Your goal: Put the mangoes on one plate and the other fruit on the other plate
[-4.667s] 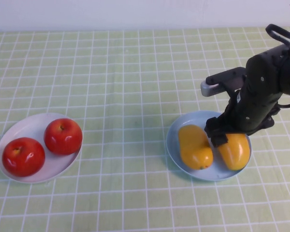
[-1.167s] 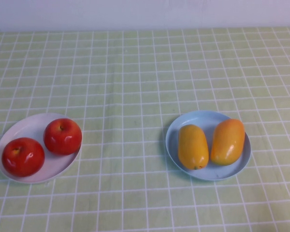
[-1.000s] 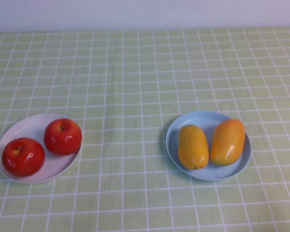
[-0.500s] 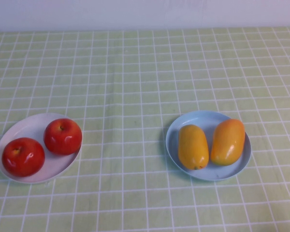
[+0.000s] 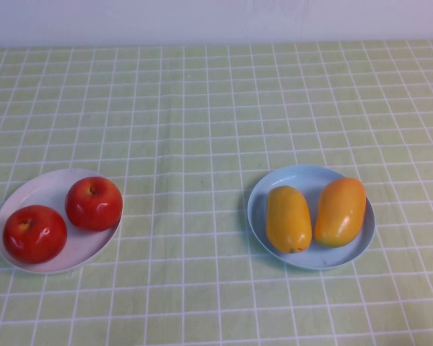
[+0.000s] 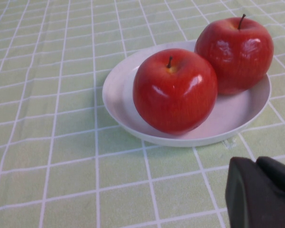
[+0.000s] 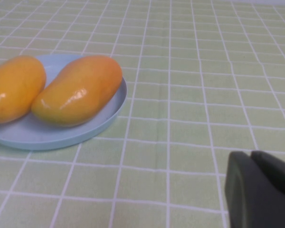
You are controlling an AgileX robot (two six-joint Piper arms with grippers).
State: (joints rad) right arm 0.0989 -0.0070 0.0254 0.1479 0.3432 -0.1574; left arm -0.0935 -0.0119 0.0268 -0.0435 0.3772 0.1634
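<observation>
Two yellow-orange mangoes (image 5: 288,218) (image 5: 340,211) lie side by side on the light blue plate (image 5: 310,262), right of centre. Two red apples (image 5: 94,203) (image 5: 35,233) sit on the white plate (image 5: 36,189) at the left. Neither arm shows in the high view. In the left wrist view my left gripper (image 6: 257,164) is shut and empty, hovering over the cloth a short way from the white plate (image 6: 237,114) and its apples (image 6: 175,91) (image 6: 234,49). My right gripper (image 7: 252,157) is shut and empty over the cloth, apart from the blue plate (image 7: 57,134) and its mangoes (image 7: 78,90) (image 7: 13,88).
A green checked tablecloth (image 5: 202,115) covers the whole table up to a pale wall (image 5: 216,18) at the back. Bare cloth lies between the two plates and behind them.
Several seconds ago the right arm hung over the blue plate at the right mango; it has since withdrawn out of the high view. Over the last second nothing on the table has moved.
</observation>
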